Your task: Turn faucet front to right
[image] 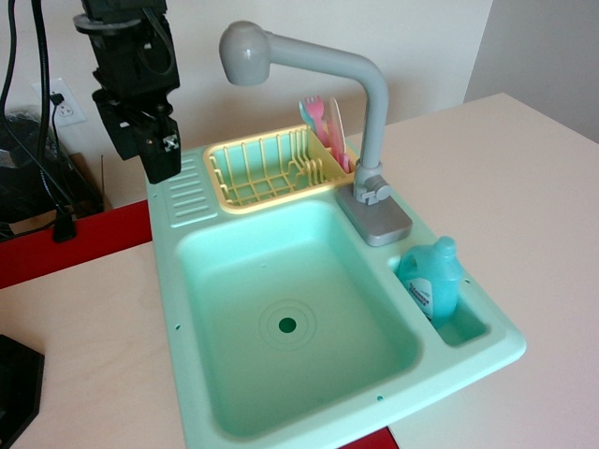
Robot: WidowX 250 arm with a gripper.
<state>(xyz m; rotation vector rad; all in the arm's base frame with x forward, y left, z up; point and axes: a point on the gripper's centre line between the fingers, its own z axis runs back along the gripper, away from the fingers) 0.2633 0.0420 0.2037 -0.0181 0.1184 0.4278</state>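
The grey toy faucet [372,122] stands on its rectangular grey base [376,218] at the back right of the mint-green sink [187,309]. Its spout runs left over the yellow rack and ends in a round head [243,53]. My black gripper [159,154] hangs at the upper left, above the sink's ribbed back-left corner, well to the left of the faucet head and apart from it. Its fingers look pressed together and hold nothing.
A yellow dish rack [265,169] with pink and blue cutlery [318,117] sits at the back of the sink. A blue soap bottle [433,278] stands in the right side pocket. Black cables [42,112] hang at the far left. A black object [17,388] lies at the lower left.
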